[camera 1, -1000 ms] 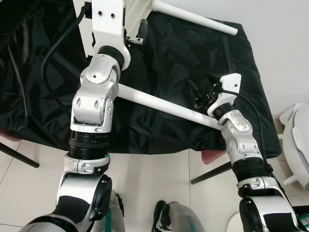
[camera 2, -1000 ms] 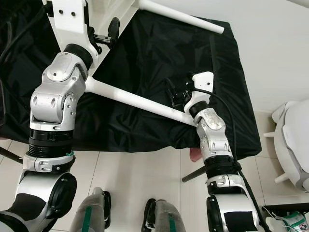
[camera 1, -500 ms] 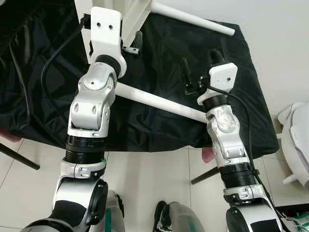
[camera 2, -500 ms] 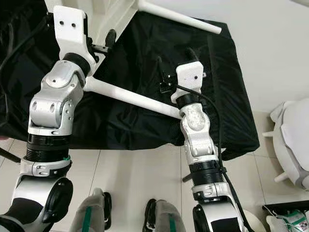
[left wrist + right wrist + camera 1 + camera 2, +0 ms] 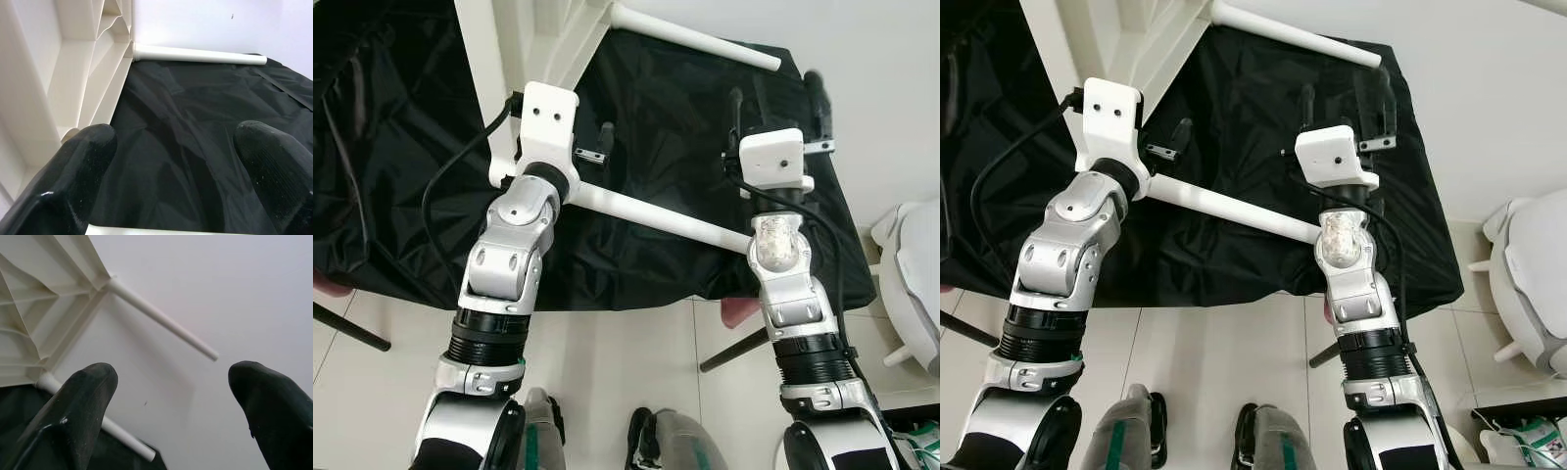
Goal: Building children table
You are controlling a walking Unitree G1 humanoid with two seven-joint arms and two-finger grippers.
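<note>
A white children's table (image 5: 509, 44) lies tipped on a black cloth (image 5: 675, 137), ribbed underside toward me. One white leg (image 5: 656, 211) runs from it across the cloth between my arms. Another leg (image 5: 700, 37) sticks out along the far edge by the wall. My left gripper (image 5: 178, 139) hovers open over the cloth beside the table frame (image 5: 73, 88), nothing between its fingers (image 5: 606, 132). My right gripper (image 5: 775, 96) is raised above the near leg's free end, open and empty, pointing toward the wall and the far leg (image 5: 161, 318).
The cloth-covered surface ends at a front edge (image 5: 636, 294) above the tiled floor (image 5: 607, 362). Black stand legs (image 5: 739, 351) and a pink object (image 5: 736, 313) show under it. A white plastic object (image 5: 913, 274) stands at the right. The wall (image 5: 871, 88) is close behind.
My right gripper has lifted away from the near leg's end and turned upward toward the wall. My left arm has drawn back and lower beside the table frame.
</note>
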